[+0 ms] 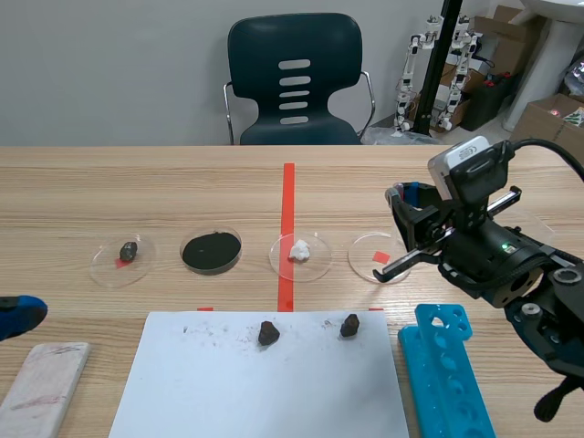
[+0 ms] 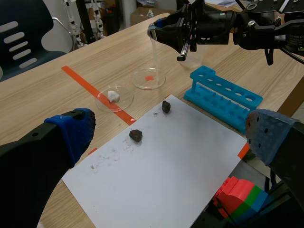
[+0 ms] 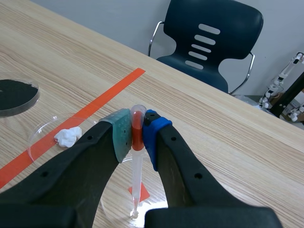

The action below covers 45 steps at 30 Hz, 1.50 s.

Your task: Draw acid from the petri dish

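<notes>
Lab — petri dishes (image 1: 380, 257), test-tube rack (image 1: 445, 370)

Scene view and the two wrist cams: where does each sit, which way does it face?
Scene view: between the arms, facing across the table to the chair; right arm enters at right.
Left wrist view: above the open left gripper, facing over the paper to the blue rack.
Right wrist view: down past the right gripper, shut on the pipette.
Shared: all show the dish with the white lump.
</notes>
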### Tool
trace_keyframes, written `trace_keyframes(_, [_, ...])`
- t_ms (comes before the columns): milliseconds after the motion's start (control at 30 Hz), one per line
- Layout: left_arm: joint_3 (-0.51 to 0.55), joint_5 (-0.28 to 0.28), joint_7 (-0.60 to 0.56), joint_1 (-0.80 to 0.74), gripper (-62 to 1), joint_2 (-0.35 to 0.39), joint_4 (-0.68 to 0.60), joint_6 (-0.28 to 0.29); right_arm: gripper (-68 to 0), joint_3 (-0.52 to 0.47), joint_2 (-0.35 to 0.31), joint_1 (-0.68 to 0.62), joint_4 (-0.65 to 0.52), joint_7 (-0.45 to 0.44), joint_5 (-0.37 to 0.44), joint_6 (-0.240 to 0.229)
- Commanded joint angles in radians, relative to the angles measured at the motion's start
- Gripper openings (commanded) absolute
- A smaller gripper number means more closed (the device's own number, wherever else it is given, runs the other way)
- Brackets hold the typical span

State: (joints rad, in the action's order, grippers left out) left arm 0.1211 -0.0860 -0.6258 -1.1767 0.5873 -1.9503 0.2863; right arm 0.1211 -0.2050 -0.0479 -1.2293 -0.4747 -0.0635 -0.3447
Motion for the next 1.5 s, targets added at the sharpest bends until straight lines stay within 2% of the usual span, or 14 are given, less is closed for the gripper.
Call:
trace_keyframes(0, [-0.004, -0.006, -0.017, 0.000, 1.4, -0.005, -0.006, 0.001, -60.7, -0.002, 0.000, 0.011, -0.006, -0.022, 0.011, 0.005])
trace_keyframes(1467, [-0.004, -0.006, -0.017, 0.000, 1.4, -0.005, -0.006, 0.001, -59.4, -0.002, 0.000, 0.011, -0.006, -0.018, 0.017, 0.006])
